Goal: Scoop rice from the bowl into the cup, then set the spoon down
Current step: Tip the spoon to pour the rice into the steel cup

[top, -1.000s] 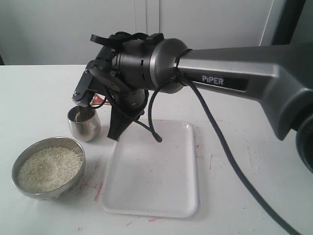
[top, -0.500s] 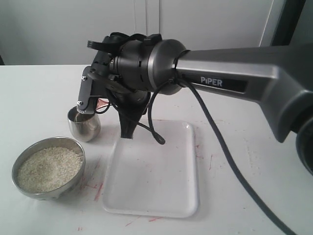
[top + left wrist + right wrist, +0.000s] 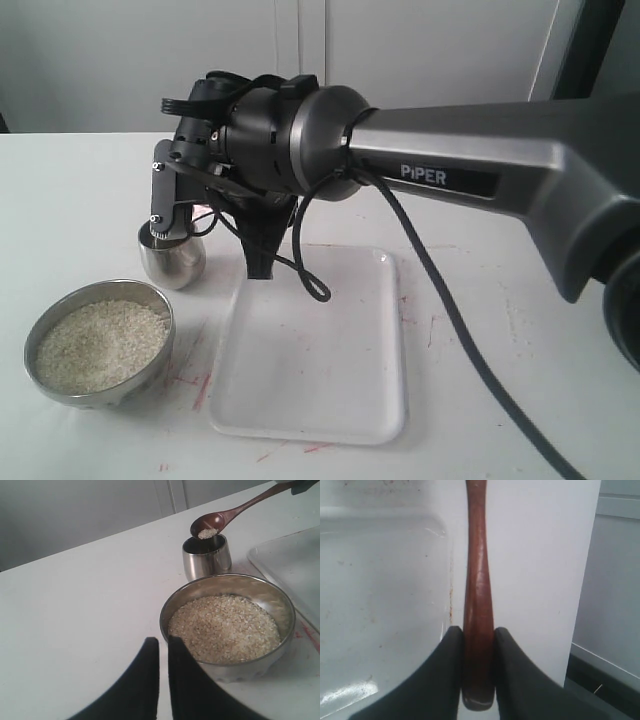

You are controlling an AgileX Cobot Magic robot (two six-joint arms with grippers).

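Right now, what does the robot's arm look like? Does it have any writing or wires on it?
The right arm is a long, boxy grey beam with white PiPER lettering. Its rounded black wrist housing has a black cable looping off it. Both the right end effector and left end effector have straight, tapering black fingers.

The right arm's wrist [image 3: 260,140] has been rolled and carried toward 9 o'clock in the exterior view. Its screwed bracket [image 3: 165,205], slanted before, has been brought nearly upright and lowered over the cup [image 3: 172,258].
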